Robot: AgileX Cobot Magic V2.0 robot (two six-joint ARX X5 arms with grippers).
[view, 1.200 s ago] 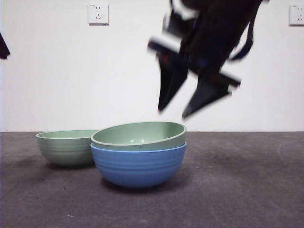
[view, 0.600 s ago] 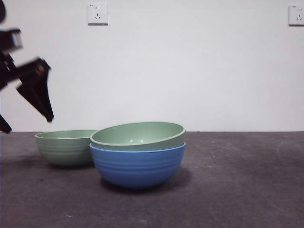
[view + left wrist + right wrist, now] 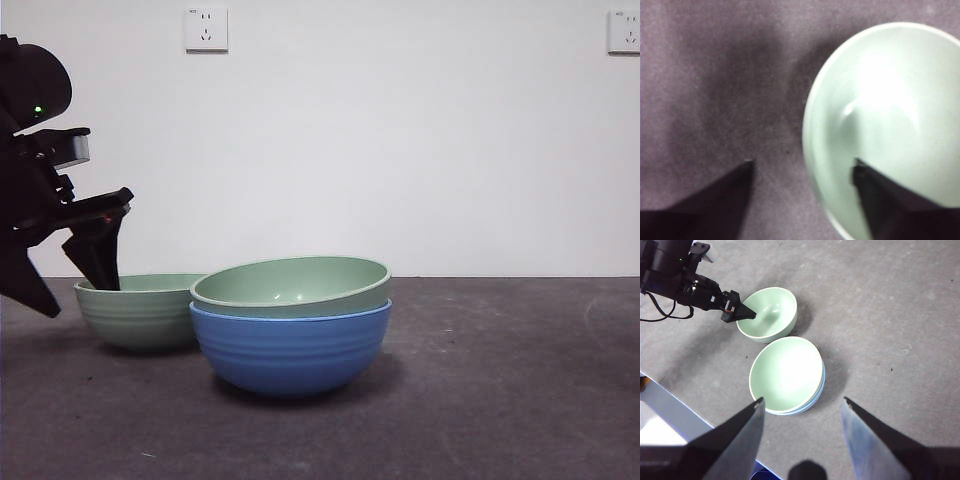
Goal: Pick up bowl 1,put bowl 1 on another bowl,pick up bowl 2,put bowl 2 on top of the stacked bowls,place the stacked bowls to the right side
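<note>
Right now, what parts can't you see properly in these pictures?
- Front view: the blue bowl hides part of bowl 2; the left pincer is cut by the edge.
- Front view: bowl 1 sits sunk in the blue bowl, its lower body hidden.
- Left wrist view: bowl 2 is blurred and cut off.

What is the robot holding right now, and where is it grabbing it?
Nothing yet. The left gripper is open, one jaw inside and one outside the rim of the pale mint green ribbed bowl. The right gripper hangs open above the stack.
</note>
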